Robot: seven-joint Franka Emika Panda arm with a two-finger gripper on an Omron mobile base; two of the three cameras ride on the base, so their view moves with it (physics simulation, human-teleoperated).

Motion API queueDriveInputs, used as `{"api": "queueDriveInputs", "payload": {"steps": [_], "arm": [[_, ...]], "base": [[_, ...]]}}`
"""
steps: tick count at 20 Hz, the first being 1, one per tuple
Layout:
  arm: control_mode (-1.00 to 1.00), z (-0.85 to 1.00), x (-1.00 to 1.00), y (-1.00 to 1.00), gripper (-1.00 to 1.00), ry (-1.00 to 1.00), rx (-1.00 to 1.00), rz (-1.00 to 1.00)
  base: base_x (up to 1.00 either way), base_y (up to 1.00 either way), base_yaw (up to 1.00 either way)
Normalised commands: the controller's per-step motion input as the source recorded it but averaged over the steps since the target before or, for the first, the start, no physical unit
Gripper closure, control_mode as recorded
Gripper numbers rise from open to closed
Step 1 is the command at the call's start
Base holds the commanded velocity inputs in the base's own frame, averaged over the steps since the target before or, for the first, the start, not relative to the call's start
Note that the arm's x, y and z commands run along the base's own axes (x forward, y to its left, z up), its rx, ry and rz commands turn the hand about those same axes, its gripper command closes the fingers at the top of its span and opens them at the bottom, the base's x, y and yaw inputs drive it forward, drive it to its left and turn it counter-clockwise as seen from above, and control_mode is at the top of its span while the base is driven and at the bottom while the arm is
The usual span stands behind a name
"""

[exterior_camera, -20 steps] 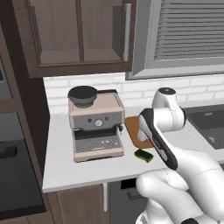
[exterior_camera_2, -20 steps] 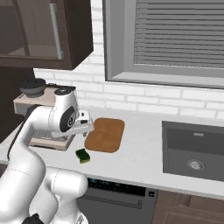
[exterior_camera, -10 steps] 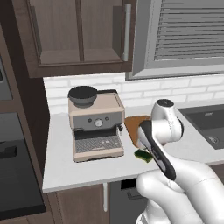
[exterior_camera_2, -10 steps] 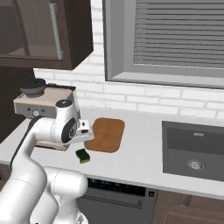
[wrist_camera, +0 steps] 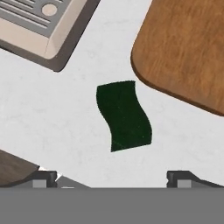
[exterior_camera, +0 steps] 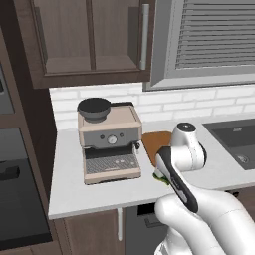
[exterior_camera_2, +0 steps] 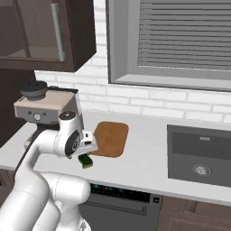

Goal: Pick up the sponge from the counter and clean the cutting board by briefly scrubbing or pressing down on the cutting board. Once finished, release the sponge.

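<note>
hand (wrist_camera: 111, 177): lower than a second ago, now hanging over the sponge (wrist_camera: 124, 116), fingers spread, nothing held
sponge: flat on the bench (wrist_camera: 65, 122), just beside the board (wrist_camera: 188, 52), apart from it
meaning: approach nearly done, grasp next, no scrubbing yet

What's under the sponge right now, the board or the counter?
The sponge lies flat on the bare counter, just off the cutting board, not touching it. The counter directly beneath the sponge is bare. The open gripper hangs above it.
</note>
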Motion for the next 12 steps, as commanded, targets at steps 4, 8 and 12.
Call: {"api": "queueDriveInputs", "payload": {"steps": [4, 8, 12], "arm": [[-1.0, -0.25, 0.09, 0.0, -1.0, 0.03, 0.01, 0.0], [-1.0, -0.28, 0.11, 0.0, -1.0, 0.02, 0.0, 0.0], [-1.0, -0.23, 0.05, 0.0, -1.0, 0.0, 0.0, 0.0]], "base": [[0.0, 0.0, 0.0], [0.0, 0.0, 0.0], [0.0, 0.0, 0.0]]}}
